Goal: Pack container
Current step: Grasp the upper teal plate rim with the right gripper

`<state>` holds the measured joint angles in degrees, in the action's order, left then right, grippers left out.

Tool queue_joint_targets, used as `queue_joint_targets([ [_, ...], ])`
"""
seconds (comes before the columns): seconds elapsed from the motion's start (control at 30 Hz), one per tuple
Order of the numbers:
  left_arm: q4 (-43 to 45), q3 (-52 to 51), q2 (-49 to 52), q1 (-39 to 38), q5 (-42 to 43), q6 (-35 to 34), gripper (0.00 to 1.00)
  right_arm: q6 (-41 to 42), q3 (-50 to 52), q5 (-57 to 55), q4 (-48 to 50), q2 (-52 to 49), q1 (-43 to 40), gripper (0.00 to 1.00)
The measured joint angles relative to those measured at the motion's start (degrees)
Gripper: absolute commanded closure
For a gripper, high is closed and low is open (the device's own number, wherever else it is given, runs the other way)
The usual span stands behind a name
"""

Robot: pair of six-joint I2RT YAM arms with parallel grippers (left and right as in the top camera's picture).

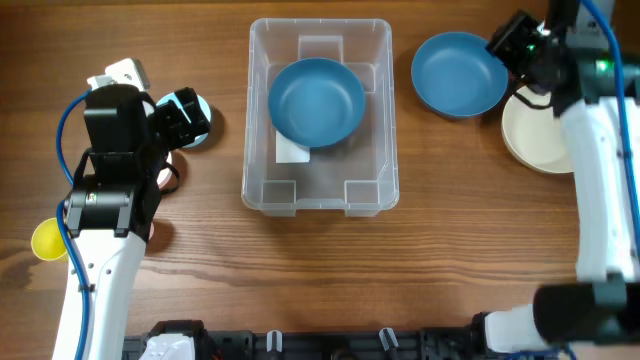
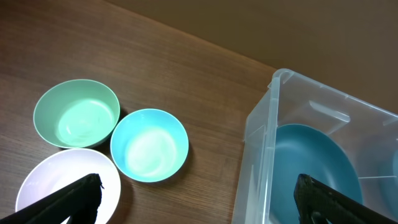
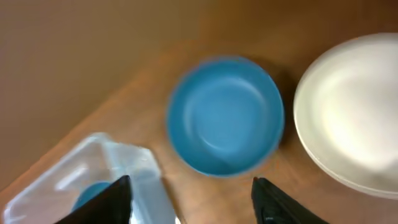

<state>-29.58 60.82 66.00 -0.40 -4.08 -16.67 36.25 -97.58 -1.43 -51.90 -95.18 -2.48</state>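
Centrally on the wooden table [image 1: 450,250] stands the container [image 1: 320,188], upright and clear-walled. A white label [image 1: 292,152] lies on its base, partly covered by a dark blue bowl [image 1: 316,100] seated in the far half. Any print on the label is too small to read.

Seen from overhead, a second blue bowl [image 1: 458,74] sits at 2 o'clock of the container, near it but apart. A cream bowl [image 1: 530,145] lies just beside that bowl, at 3 o'clock. The right gripper [image 3: 193,202] hovers over the second blue bowl with its jaws apart.

At 9 o'clock the left gripper [image 2: 199,202] hangs with its jaws spread wide above three small bowls: a green bowl [image 2: 76,113], a cyan bowl [image 2: 149,144] and a white bowl [image 2: 62,186]. A yellow round object [image 1: 47,240] lies at 8 o'clock, partly hidden by the left arm.
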Motion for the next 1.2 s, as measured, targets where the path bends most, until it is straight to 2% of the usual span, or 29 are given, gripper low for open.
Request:
queue_joint_targets([
  [0.3,0.00,0.00,0.00,0.00,0.00,0.00,0.00,3.65,0.74,7.45,-4.02,-22.49,-1.42,0.31],
  [0.47,0.00,0.00,0.02,0.00,0.00,-0.02,0.00,4.76,0.81,8.98,-2.40,-27.36,-1.42,0.31],
  [0.73,0.00,0.00,0.11,0.00,0.00,0.00,0.00,8.00,0.81,9.35,0.76,-29.68,-1.42,0.34],
  [0.87,0.00,0.00,0.13,0.00,0.00,0.00,0.00,10.21,0.85,9.31,0.74,-30.97,-1.33,0.43],
  [1.13,0.02,0.00,0.13,0.00,0.00,0.00,0.00,11.78,0.92,9.22,0.72,-31.10,-1.01,0.83],
  [1.2,0.00,0.00,0.13,0.00,0.00,-0.02,0.00,11.98,0.92,9.18,0.68,-31.12,-0.98,0.90],
])
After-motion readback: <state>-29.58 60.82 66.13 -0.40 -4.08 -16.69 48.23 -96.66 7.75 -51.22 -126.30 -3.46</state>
